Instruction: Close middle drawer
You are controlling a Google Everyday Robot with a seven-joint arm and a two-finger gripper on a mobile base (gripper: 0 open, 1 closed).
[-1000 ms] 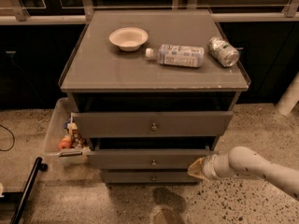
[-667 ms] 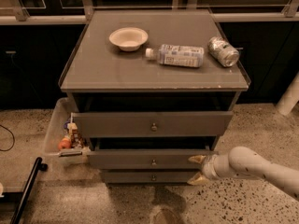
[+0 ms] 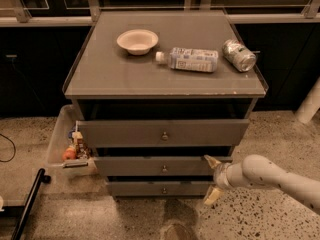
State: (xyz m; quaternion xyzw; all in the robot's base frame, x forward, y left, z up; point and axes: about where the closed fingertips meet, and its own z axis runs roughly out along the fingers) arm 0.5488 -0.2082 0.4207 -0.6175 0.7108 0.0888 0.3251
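Note:
A grey three-drawer cabinet (image 3: 165,84) stands in the middle of the camera view. The middle drawer (image 3: 160,165) has a flat grey front and a small round knob (image 3: 164,168); it is pulled out a little, less far than the top drawer (image 3: 162,132) above it. The bottom drawer (image 3: 160,188) is pulled out a little. My gripper (image 3: 212,180) is open at the right end of the middle drawer's front. Its upper finger (image 3: 211,161) touches or nearly touches the front's right edge. Its lower finger (image 3: 212,196) hangs by the bottom drawer.
On the cabinet top lie a white bowl (image 3: 137,40), a plastic water bottle (image 3: 190,59) on its side and a crushed can (image 3: 239,55). A clear bin (image 3: 65,146) with snacks stands on the floor at the cabinet's left. A black pole (image 3: 27,204) lies at lower left.
My gripper's fingers have spread apart from a partly open pose. The arm has stayed at the right end of the middle drawer. The middle drawer has moved in a little.

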